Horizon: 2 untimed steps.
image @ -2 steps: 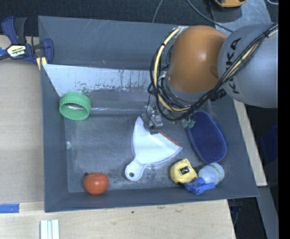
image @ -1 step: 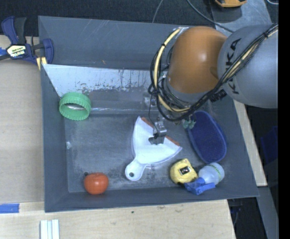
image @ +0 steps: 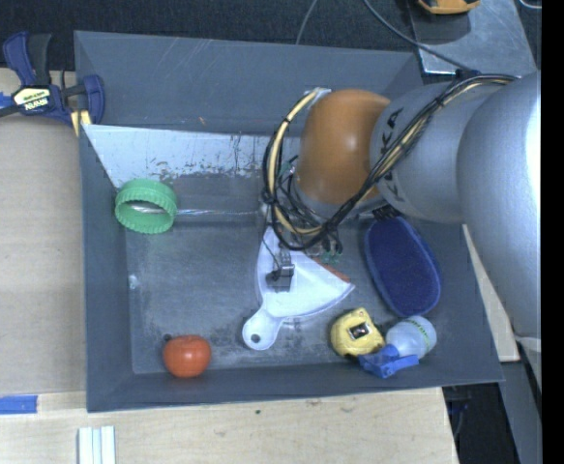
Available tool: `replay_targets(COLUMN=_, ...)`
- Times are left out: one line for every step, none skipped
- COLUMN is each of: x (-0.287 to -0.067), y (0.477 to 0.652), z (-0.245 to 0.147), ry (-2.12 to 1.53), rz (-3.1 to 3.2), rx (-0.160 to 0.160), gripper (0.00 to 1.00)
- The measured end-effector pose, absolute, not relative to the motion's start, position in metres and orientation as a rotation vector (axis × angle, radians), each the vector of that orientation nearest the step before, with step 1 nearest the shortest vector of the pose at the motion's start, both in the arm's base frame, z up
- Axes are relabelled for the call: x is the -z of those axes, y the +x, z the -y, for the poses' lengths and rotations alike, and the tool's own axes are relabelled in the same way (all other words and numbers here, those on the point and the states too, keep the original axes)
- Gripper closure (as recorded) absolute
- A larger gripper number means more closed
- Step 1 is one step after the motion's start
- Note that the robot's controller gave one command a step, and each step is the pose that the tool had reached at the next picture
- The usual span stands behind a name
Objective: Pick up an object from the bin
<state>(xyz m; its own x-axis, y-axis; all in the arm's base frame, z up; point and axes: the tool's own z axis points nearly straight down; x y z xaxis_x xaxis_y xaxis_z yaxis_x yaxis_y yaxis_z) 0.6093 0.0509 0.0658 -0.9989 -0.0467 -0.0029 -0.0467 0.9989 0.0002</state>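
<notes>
My gripper (image: 280,275) reaches down in the middle of the bin, right over a flat white plastic scoop (image: 301,301). The scoop's round handle end (image: 255,335) points toward the bin's front. A yellow tape measure (image: 352,333) lies just right of the scoop, close to the front wall. To the right of the gripper a dark blue oval pad (image: 401,268) rests on the bin floor.
A green ring (image: 147,206) lies at the back left. A red ball (image: 186,356) sits at the front left corner. A clear small bottle with a blue cap (image: 404,342) lies at the front right. The arm's orange cover and cables hang above the gripper.
</notes>
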Motion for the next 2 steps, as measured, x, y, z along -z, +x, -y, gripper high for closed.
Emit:
replay_targets(x=-0.073, y=0.612, z=-0.051, ry=-0.072, rz=-3.128, rx=-0.001, gripper=1.00)
replay_targets(x=-0.225, y=0.628, z=-0.058, ry=0.089, rz=-3.114, rx=-0.005, gripper=1.00)
